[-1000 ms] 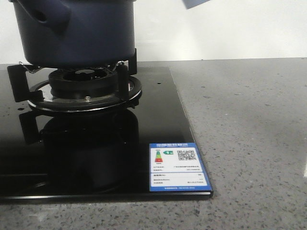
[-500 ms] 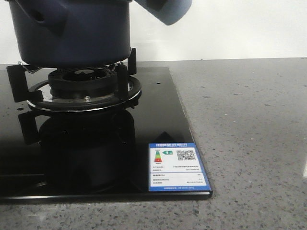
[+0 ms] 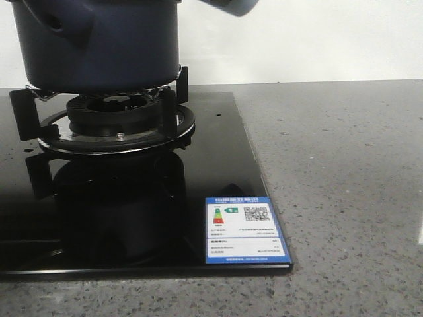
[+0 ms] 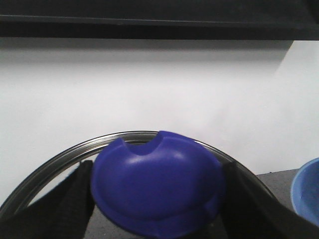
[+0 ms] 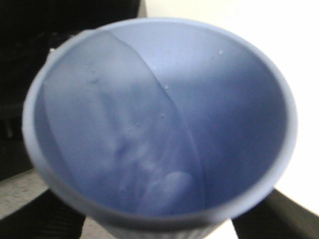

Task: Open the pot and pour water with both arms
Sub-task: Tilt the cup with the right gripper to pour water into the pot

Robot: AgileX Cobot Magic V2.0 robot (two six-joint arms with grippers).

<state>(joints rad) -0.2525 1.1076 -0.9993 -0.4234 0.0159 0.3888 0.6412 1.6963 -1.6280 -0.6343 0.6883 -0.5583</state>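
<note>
Though cropped above, pot point(image 3: 99, 46) on burner point(image 3: 115, 122).

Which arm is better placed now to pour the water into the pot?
The right. Its gripper holds the cup, tilted with water inside, and the cup shows just above the pot at its right. The left gripper is busy holding the lid.

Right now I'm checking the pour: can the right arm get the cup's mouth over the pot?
Probably yes. The lid is held up in the left end effector, off the pot, and the cup in the right end effector is level with the pot's top, just beside it; the opening itself is out of frame.
</note>
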